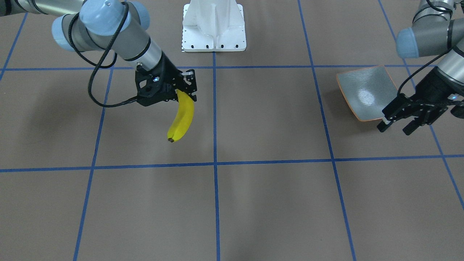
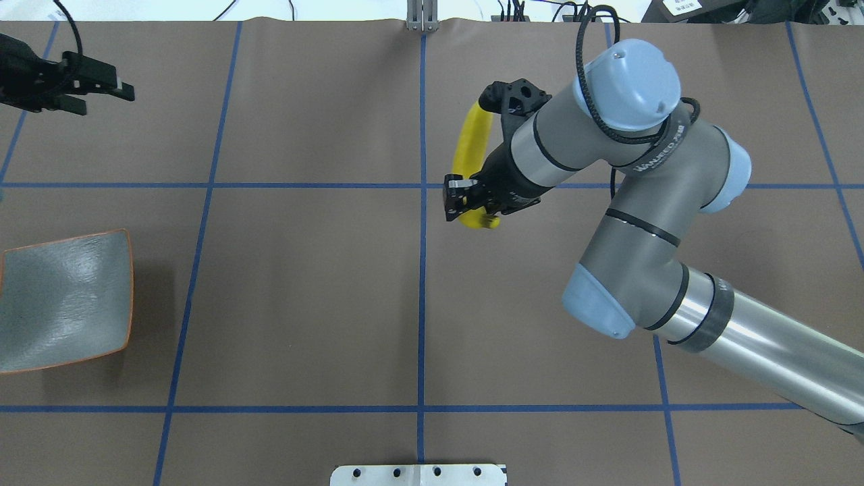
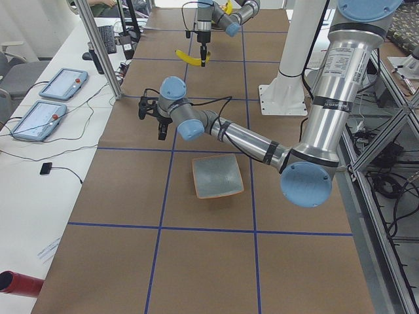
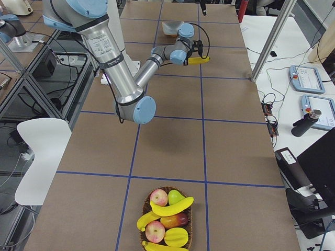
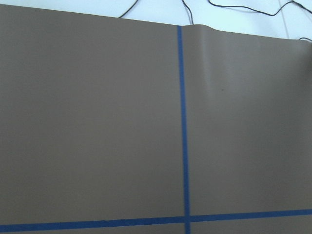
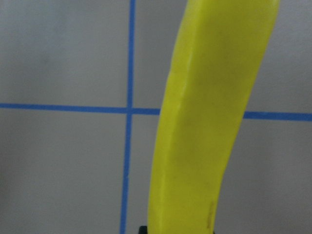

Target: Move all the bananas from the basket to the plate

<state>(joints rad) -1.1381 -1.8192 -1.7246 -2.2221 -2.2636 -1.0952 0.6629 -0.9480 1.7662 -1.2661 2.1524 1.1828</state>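
My right gripper (image 1: 185, 92) is shut on one end of a yellow banana (image 1: 182, 117) and holds it above the middle of the table. The banana hangs from the jaws. It also shows in the overhead view (image 2: 467, 145) and fills the right wrist view (image 6: 209, 122). The grey-green plate (image 2: 64, 300) with an orange rim lies empty at the table's left end. My left gripper (image 2: 101, 93) is open and empty, above the table beyond the plate's far side. More bananas (image 4: 170, 206) lie in the basket (image 4: 157, 192) at the table's right end.
The basket also holds apples (image 4: 158, 197) and other fruit. The white robot base (image 1: 214, 27) stands at the table's near edge. Blue tape lines cross the brown table. Tablets (image 3: 62, 84) and cables lie on the operators' side bench.
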